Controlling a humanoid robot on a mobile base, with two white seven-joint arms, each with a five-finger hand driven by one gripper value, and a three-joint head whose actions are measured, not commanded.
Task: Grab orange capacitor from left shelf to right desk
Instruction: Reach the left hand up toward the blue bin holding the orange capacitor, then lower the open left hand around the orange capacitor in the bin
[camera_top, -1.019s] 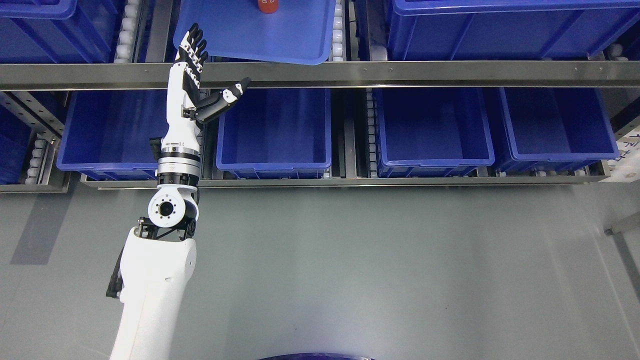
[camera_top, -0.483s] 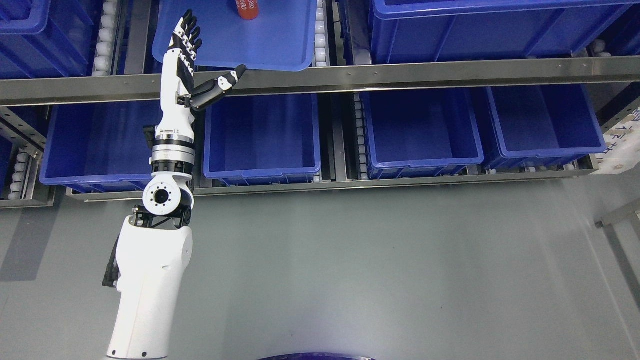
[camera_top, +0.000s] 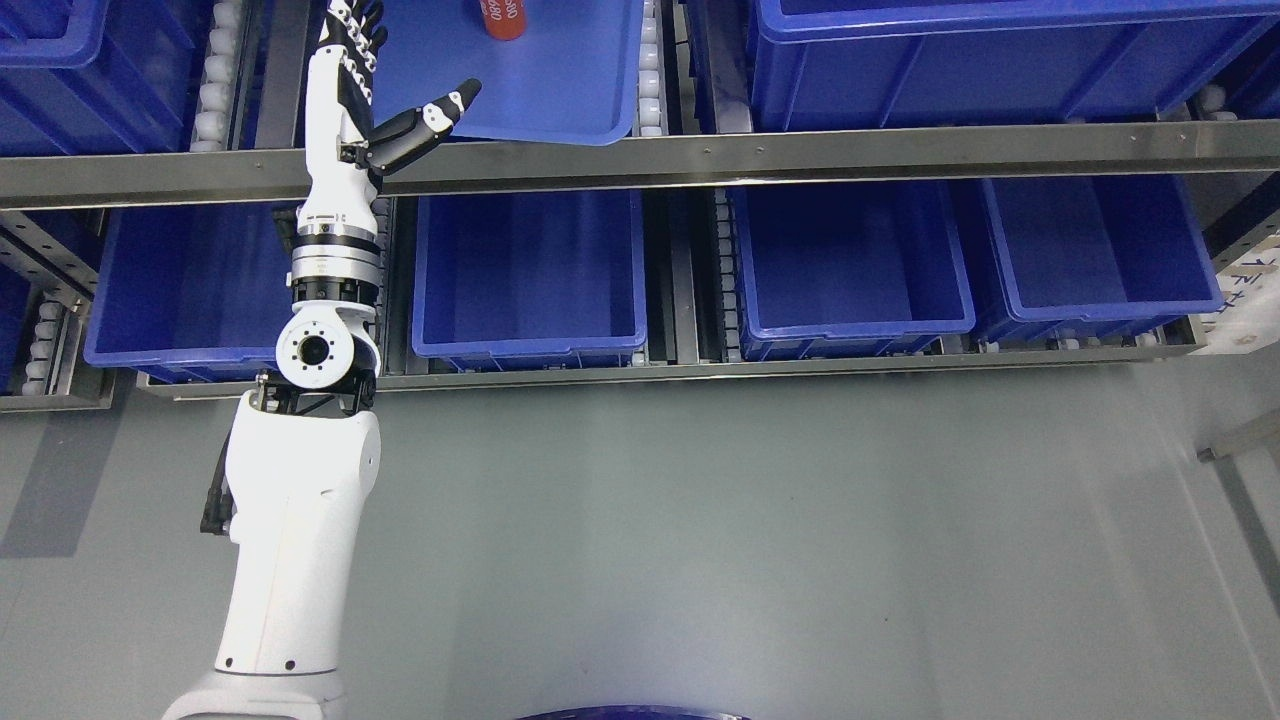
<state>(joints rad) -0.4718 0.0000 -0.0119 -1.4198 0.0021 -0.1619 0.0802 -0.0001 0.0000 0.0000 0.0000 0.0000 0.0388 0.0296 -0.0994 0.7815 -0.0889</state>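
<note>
Orange capacitor (camera_top: 502, 19) — red-orange cylinder, white print, on blue tray (camera_top: 560, 90) — sits at 2 o'clock from left hand (camera_top: 365, 90), apart; fingers (camera_top: 352, 25) spread, empty.

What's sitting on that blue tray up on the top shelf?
An orange capacitor stands on the blue tray, its top cut off by the picture's edge. The left robot hand, open, covers the tray's left edge.

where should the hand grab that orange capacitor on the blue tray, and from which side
Grip the orange capacitor around its round side wall, coming from its left. It looks like a cylinder on the blue tray, partly cut off by the picture's top edge. The left hand is open, left of it and nearer the tray's front edge, thumb pointing its way.
</note>
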